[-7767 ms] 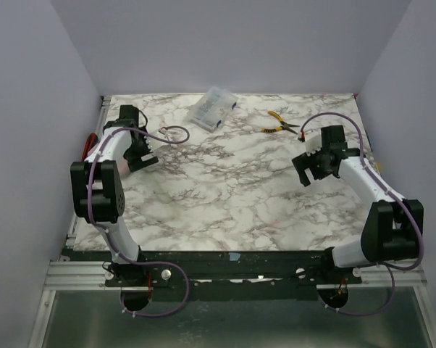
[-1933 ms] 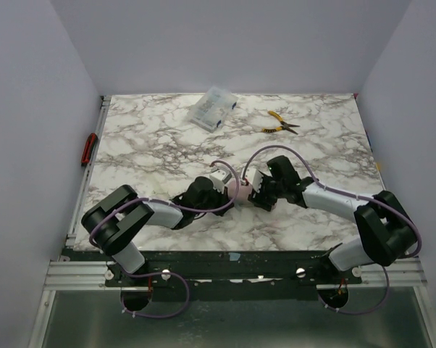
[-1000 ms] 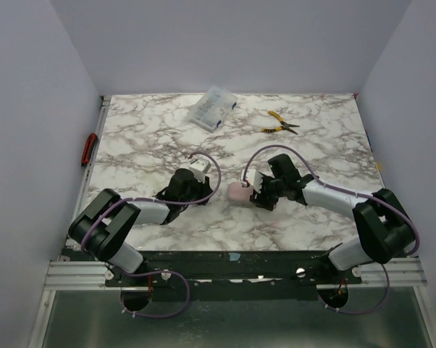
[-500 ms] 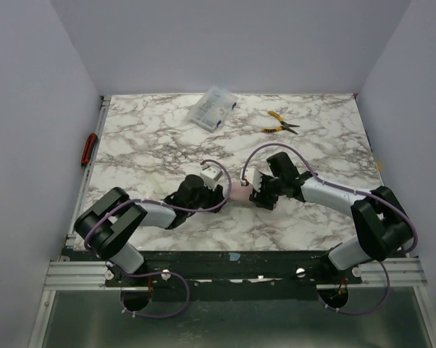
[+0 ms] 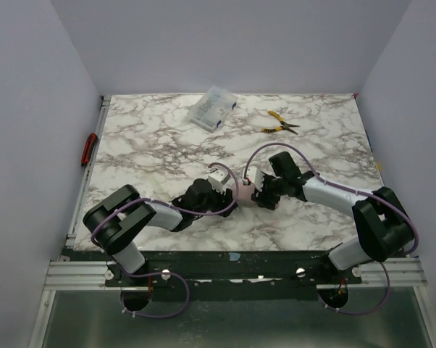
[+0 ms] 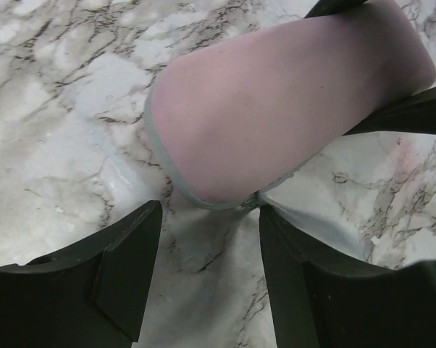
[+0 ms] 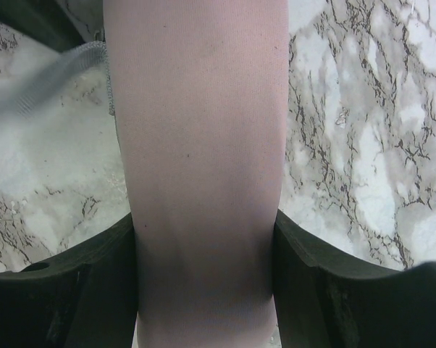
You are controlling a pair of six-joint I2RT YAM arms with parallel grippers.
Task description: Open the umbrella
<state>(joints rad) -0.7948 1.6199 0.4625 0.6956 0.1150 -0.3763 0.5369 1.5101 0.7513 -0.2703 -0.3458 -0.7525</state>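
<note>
Umbrella (image 5: pixel 242 191) lay folded on the marble table (image 5: pixel 153 145), just toward 6 o'clock of the table's centre, between the two arms. In the top view only a small patch of its pale lavender fabric showed; the grippers covered the rest. Right gripper (image 5: pixel 256 191) came in from 3 o'clock and was clamped on the bundle. In the right wrist view its black fingers (image 7: pixel 95 283) pressed against both sides of the fabric, with no gap on either side. A grey woven band (image 7: pixel 55 83) trailed off the umbrella toward 10 o'clock in that view. Left gripper (image 5: pixel 229 198) came in from 8 o'clock, jaws partly open and holding nothing. In the left wrist view the rounded, grey-edged end of the umbrella (image 6: pixel 276 109) sat just beyond the fingertips, at 12 o'clock of the gap, with bare marble between the fingers (image 6: pixel 124 268). Shaft and handle could not be made out. A clear plastic box (image 5: pixel 213 108) sat at 12 o'clock on the table, yellow-handled pliers (image 5: pixel 279 122) at 1 o'clock, and a red object (image 5: pixel 90 148) on the 9 o'clock edge.
</note>
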